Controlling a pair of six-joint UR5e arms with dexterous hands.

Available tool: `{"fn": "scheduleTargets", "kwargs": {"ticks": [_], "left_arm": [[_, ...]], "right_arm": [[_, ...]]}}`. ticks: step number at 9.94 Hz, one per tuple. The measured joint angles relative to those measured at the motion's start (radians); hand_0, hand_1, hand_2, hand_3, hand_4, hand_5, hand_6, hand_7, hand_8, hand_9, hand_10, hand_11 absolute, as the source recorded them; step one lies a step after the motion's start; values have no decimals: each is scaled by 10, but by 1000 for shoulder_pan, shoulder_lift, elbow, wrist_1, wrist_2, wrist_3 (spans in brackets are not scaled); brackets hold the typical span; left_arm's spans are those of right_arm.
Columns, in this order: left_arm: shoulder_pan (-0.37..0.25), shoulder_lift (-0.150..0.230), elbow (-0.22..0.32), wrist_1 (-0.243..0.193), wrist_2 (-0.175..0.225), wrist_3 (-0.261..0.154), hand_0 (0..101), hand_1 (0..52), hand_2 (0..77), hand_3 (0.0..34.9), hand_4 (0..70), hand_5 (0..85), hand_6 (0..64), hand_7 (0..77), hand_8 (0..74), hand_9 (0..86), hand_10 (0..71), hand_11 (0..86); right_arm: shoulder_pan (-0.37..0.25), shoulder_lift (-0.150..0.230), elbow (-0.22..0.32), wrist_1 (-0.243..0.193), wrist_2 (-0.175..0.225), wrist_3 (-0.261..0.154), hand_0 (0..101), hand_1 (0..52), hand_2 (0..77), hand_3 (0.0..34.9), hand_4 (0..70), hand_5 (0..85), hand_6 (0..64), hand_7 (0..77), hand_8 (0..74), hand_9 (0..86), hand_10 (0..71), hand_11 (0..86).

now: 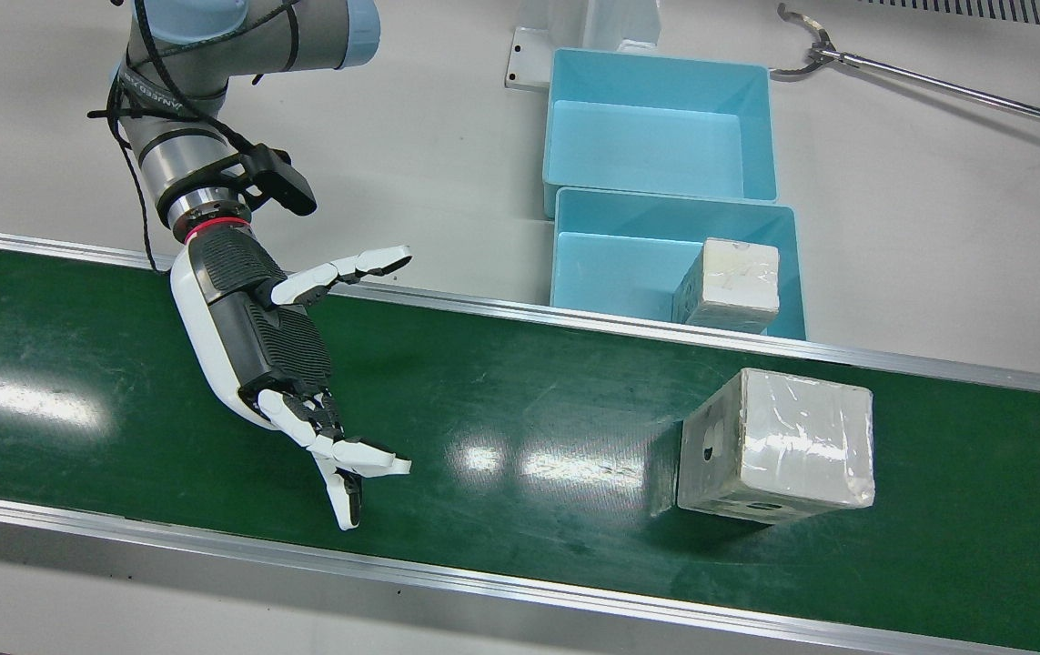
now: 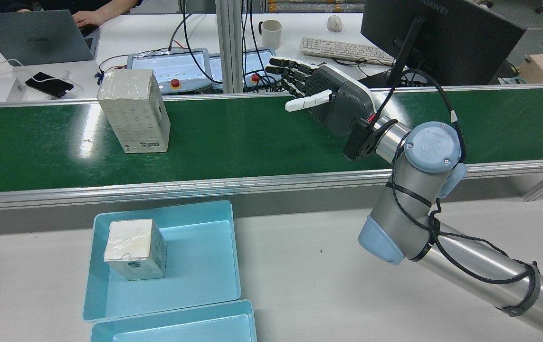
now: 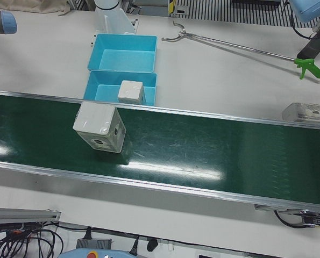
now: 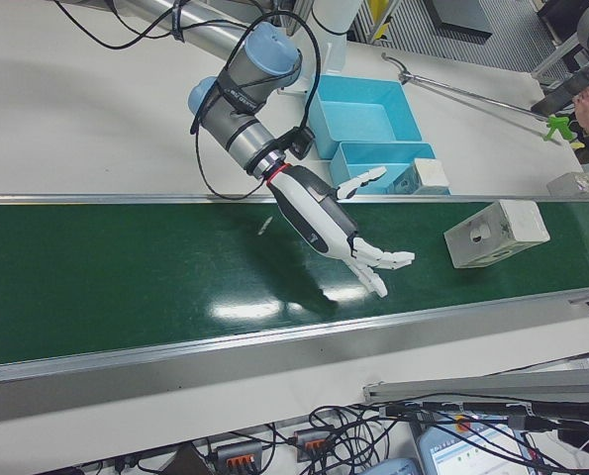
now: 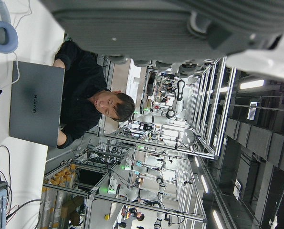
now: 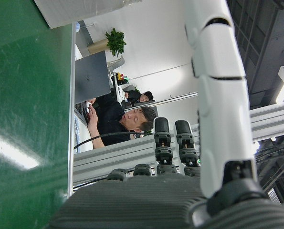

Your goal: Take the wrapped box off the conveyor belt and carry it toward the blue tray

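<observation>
Right hand [image 1: 287,364]: we see it above the conveyor belt [image 1: 501,400], palm turned toward the wrapped box [image 1: 779,446], fingers [image 1: 365,262] spread wide apart and holding nothing; it also shows in the rear view [image 2: 328,97] and the right-front view [image 4: 334,230].
Wrapped box: we find it standing on the green belt, well apart from the right hand, with bare belt between them; in the rear view [image 2: 134,110] it stands upright on the belt's left part, in the left-front view [image 3: 99,129] just in front of the nearer tray.
Blue tray [image 1: 610,264]: we see it on the white table [image 1: 938,227] just beside the belt's far rail, nearly level with the wrapped box; a second box [image 1: 727,285] sits in its corner.
Second blue tray [image 1: 656,127]: touching the first on its far side.
Reaching tool [image 1: 920,77]: a long metal grabber lying on the table beyond the trays, with a green handle in the left-front view [image 3: 309,68].
Left hand [image 5: 180,28]: we only glimpse its dark underside in its own camera; we cannot tell how its fingers stand.
</observation>
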State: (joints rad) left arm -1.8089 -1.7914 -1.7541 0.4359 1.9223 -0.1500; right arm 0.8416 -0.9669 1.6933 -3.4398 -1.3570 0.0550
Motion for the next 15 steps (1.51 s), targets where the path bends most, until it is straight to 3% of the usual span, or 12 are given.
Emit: {"fn": "scheduleTargets", "kwargs": {"ticks": [2, 5, 8, 12, 15], "left_arm": [[0, 0, 0, 0, 0, 0, 0, 0, 11, 0, 0, 11, 0, 5, 5, 5, 5, 0], [0, 0, 0, 0, 0, 0, 0, 0, 11, 0, 0, 11, 0, 5, 5, 5, 5, 5], [0, 0, 0, 0, 0, 0, 0, 0, 11, 0, 0, 11, 0, 5, 5, 5, 5, 0], [0, 0, 0, 0, 0, 0, 0, 0, 11, 0, 0, 11, 0, 5, 5, 5, 5, 5], [0, 0, 0, 0, 0, 0, 0, 0, 11, 0, 0, 11, 0, 5, 5, 5, 0, 5]], "right_arm": [[-9, 2, -10, 0, 1, 1, 515, 180, 98, 4, 147, 180, 65, 207, 0, 22, 0, 16], [-13, 3, -15, 1, 5, 3, 516, 180, 98, 39, 147, 180, 65, 202, 5, 22, 0, 16], [-13, 2, -18, 1, 6, 0, 516, 180, 98, 28, 136, 169, 65, 207, 5, 22, 0, 16], [-17, 1, -24, -1, 5, -11, 515, 180, 109, 42, 147, 169, 65, 207, 0, 22, 0, 16], [-18, 0, -25, 0, 5, -12, 516, 180, 109, 27, 147, 175, 65, 207, 5, 22, 0, 16]]}}
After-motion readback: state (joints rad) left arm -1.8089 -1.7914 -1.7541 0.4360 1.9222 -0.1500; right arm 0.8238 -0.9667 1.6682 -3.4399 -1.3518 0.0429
